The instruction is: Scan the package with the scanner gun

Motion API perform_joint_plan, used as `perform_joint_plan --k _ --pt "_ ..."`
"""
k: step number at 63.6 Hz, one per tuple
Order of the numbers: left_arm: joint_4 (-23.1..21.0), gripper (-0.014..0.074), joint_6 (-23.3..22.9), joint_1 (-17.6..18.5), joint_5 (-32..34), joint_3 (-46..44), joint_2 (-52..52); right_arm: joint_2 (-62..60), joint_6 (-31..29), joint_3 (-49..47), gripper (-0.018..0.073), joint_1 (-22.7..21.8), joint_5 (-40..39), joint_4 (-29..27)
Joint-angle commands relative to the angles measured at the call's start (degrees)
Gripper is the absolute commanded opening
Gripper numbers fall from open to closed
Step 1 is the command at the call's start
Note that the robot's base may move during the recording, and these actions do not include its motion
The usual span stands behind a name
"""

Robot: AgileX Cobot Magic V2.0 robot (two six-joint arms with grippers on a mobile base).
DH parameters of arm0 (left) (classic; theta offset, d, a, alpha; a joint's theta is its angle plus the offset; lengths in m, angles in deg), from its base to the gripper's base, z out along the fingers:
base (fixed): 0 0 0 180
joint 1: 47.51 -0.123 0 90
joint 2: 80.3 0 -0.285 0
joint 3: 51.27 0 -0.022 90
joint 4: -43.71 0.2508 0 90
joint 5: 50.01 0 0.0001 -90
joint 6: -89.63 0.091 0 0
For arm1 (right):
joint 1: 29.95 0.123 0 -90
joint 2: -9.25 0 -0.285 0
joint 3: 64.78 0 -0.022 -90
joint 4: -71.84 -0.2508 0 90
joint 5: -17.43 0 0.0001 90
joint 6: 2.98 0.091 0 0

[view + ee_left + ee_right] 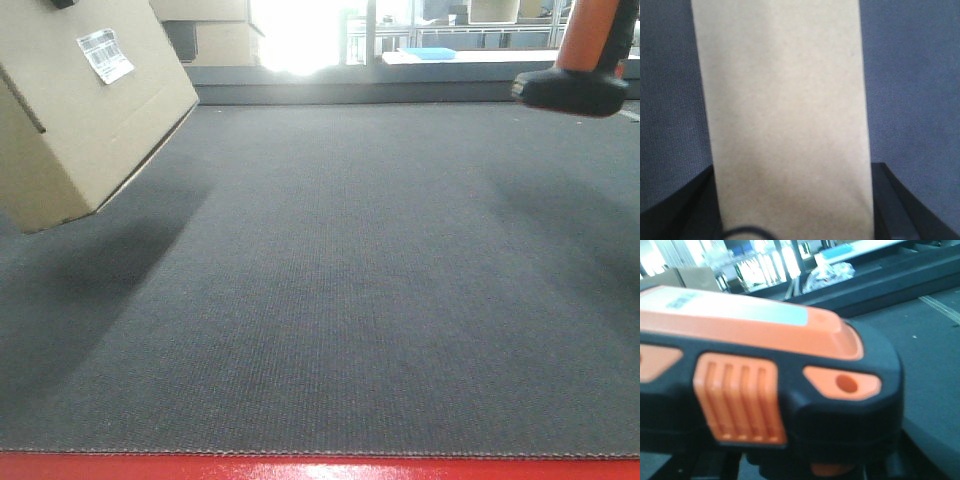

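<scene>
Grey woven mat fills the scene. Cardboard box aloft at left, tilted, left gripper clamped across its sides. Scanner gun aloft far right; right jaws holding it. Risk: barcode label sits well apart from scanner at a slant, so likely misread.

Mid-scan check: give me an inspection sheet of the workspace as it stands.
Surface: grey woven mat, red front edge.
Job's things: cardboard box off the mat and tilted, label facing the camera; scanner gun aloft at right, apart from it.
Clutter: nothing seen.
Grippers: left gripper shut on the box; right gripper's fingers on the scanner gun it carries.
Cables: a dark loop, perhaps one.
Surroundings: bright window, stacked boxes, blue item beyond.
</scene>
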State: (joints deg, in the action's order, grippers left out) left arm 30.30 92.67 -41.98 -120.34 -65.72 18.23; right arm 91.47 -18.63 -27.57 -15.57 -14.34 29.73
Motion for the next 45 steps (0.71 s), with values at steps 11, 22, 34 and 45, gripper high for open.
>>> perform_joint_plan --k 11,22,34,45 --pt "-0.6 -0.0111 -0.1 -0.2 0.4 -0.6 -0.8 1.2 7.1 4.2 -0.0162 -0.9 -11.2 10.7" --pt "-0.6 -0.0111 -0.1 -0.2 0.4 -0.6 -0.8 6.6 7.1 4.2 -0.0162 -2.7 -19.1 13.8" --pt "-0.6 -0.0111 -0.1 -0.2 0.4 -0.6 -0.8 11.0 7.2 4.2 -0.0162 -3.0 -20.8 16.0" --pt "-0.6 -0.0111 -0.1 -0.2 0.4 -0.6 -0.8 13.7 11.0 4.2 -0.0162 -3.0 -21.3 18.7"
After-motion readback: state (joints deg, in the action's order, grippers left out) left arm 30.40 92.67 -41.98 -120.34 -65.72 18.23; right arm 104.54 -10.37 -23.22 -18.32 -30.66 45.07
